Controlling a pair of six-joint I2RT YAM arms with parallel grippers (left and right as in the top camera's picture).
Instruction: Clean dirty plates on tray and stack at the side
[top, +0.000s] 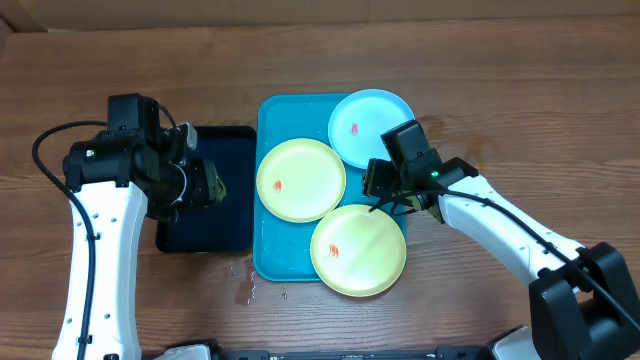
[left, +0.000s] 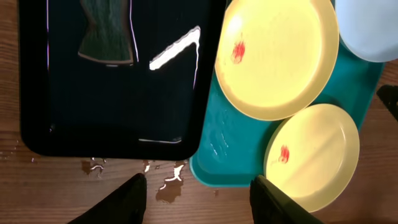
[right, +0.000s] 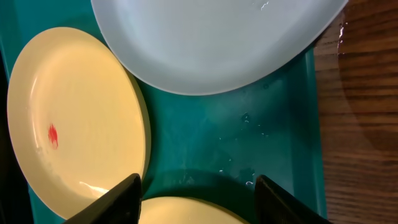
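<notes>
**Left gripper** (left: 199, 180) hangs with its jaws spread and empty over the near rim of a black tray (left: 124, 112). Spilled water (left: 168, 186) on the wooden table (left: 37, 186) lies between its fingers. A dark green sponge (left: 107, 31) lies flat near the black tray's middle, well ahead of the jaws. Outside one finger, the blue tray (left: 227, 146) sits just beside the black one.

**Right gripper** (right: 198, 180), jaws also apart and gripping nothing, hovers above the blue tray's bare, wet floor. The light cyan plate (right: 217, 43) lies ahead of the jaws, its edge reaching past the tray's rim. The first yellow plate (right: 74, 118), marked with an orange-red smear (right: 53, 135), lies outside one finger. The rim of the second yellow plate (right: 186, 214) shows between the fingers.
</notes>
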